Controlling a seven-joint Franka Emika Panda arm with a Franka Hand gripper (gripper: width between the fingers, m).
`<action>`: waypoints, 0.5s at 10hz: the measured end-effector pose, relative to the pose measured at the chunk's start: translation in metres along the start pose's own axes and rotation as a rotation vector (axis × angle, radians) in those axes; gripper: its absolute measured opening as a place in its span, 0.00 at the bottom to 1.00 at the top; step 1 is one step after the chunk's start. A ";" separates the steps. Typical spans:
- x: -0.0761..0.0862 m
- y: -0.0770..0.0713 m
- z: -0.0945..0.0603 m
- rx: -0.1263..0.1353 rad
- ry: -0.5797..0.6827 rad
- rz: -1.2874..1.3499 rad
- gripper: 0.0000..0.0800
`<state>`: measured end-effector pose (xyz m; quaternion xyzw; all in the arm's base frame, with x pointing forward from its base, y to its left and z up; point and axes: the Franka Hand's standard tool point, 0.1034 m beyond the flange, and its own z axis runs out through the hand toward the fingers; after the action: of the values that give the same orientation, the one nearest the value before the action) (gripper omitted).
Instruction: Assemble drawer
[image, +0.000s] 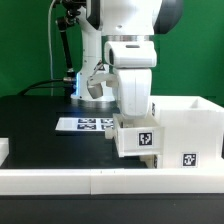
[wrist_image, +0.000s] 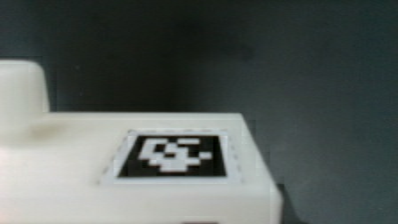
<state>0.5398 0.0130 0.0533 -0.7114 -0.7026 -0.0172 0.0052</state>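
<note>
My gripper (image: 135, 122) hangs straight down at the middle of the exterior view, its fingers down on a small white drawer tray (image: 138, 140) with a black-and-white tag on its front. The tray sits against the exterior view's left side of the tall white shell (image: 186, 122), which carries its own tag low on its front. In the wrist view the tray (wrist_image: 107, 190) fills the lower part, tag up, directly under the hand. My fingertips are hidden there. A second tray is not clearly in view.
The marker board (image: 84, 124) lies flat on the black table behind the tray, to the exterior view's left. A long white border rail (image: 90, 181) runs along the front edge. A white piece (image: 3, 150) pokes in at the far left.
</note>
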 end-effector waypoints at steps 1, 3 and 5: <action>-0.001 0.000 0.000 0.000 0.000 0.002 0.06; -0.001 0.000 0.000 0.000 0.000 0.002 0.06; -0.001 0.002 -0.001 -0.002 -0.006 -0.040 0.06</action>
<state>0.5417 0.0120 0.0540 -0.6971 -0.7168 -0.0158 0.0018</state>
